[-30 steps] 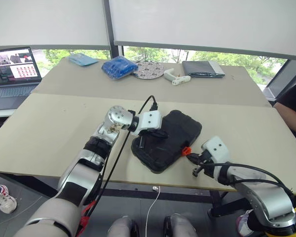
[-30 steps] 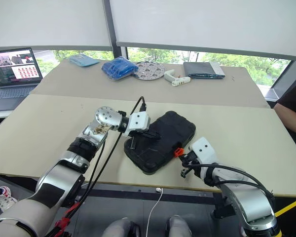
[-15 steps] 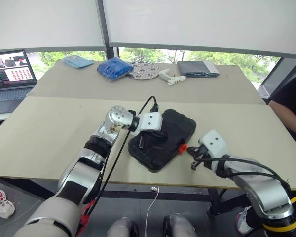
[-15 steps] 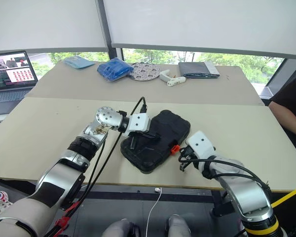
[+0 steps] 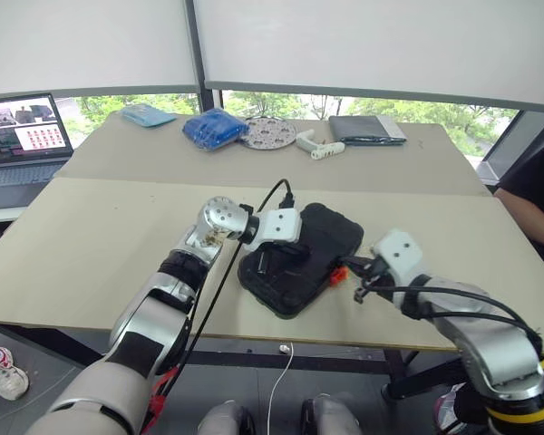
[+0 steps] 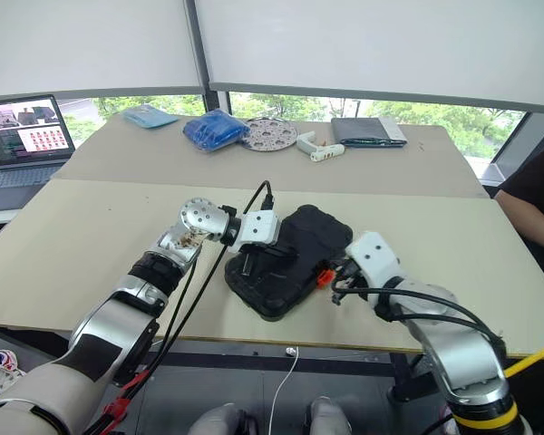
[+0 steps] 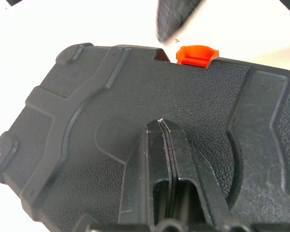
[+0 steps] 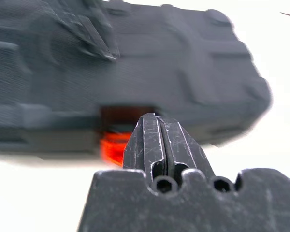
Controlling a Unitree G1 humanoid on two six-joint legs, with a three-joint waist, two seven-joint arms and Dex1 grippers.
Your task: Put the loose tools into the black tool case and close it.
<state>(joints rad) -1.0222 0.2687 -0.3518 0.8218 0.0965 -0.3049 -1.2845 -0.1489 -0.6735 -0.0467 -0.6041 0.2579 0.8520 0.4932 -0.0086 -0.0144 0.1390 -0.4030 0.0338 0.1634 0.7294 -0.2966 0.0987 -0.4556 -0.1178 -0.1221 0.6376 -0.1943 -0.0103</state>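
Already closed, the black tool case (image 5: 301, 256) lay near the front edge of the table (image 5: 91, 236). Its orange latch (image 5: 338, 274) faced about four o'clock. The left gripper (image 7: 160, 123), fingers pressed together and holding nothing, rested on the lid. The right gripper (image 8: 157, 121), likewise pinched shut and empty, sat just beside the latch.

Two beige tables (image 5: 100, 245) stand end to end before wide windows (image 5: 281, 101) with white blinds (image 5: 363, 41) lowered most of the way; green trees show below. Grey floor (image 5: 18, 335) lies beneath.
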